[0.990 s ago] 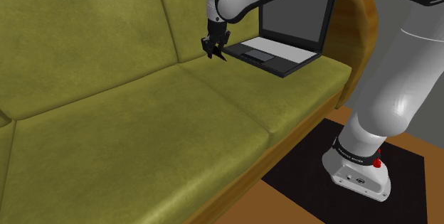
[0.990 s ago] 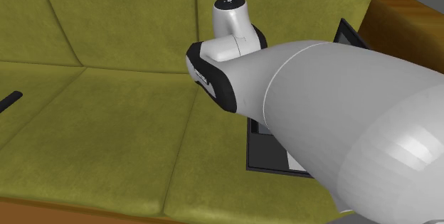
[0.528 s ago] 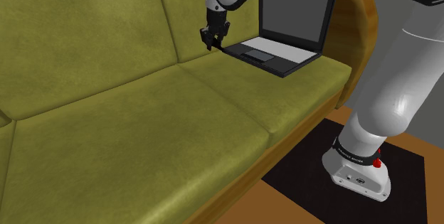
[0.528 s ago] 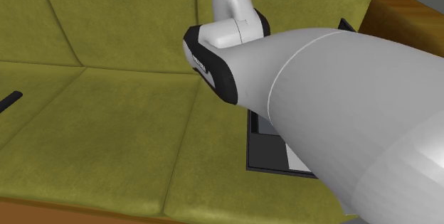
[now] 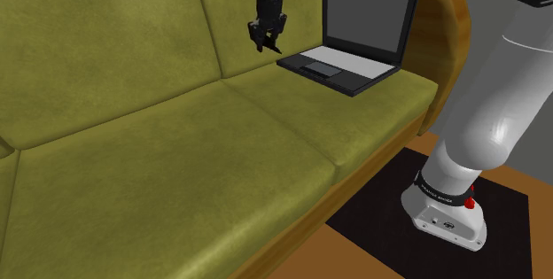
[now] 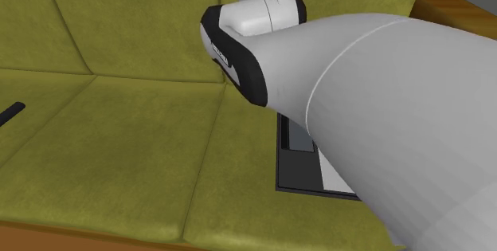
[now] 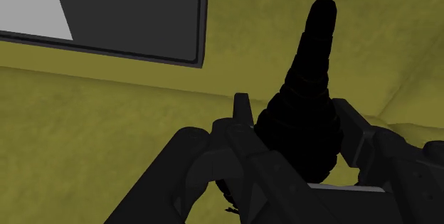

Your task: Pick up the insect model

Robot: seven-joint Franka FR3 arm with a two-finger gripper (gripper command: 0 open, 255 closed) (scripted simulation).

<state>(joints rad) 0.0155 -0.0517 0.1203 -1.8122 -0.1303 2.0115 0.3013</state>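
The olive-green sofa (image 5: 133,144) is the work surface. The white arm (image 5: 496,100) reaches across it from the stand at the shoulder view's lower right. An open laptop (image 5: 354,42) rests on the seat cushion (image 5: 292,118) at the wooden-armrest end, with its screen upright toward the armrest. The black gripper (image 5: 266,36) hangs just beside the laptop's near corner, in front of the backrest and clear of the cushion below. Its fingers (image 7: 240,119) are clamped on the insect model (image 7: 306,123), a black, ringed, tapering body. The grip sits on the thick part, probably the most secure hold, so the pointed end projects beyond the fingertips. Judgement: the model is off the sofa and carried by the fingers alone, so the pick appears essentially complete.
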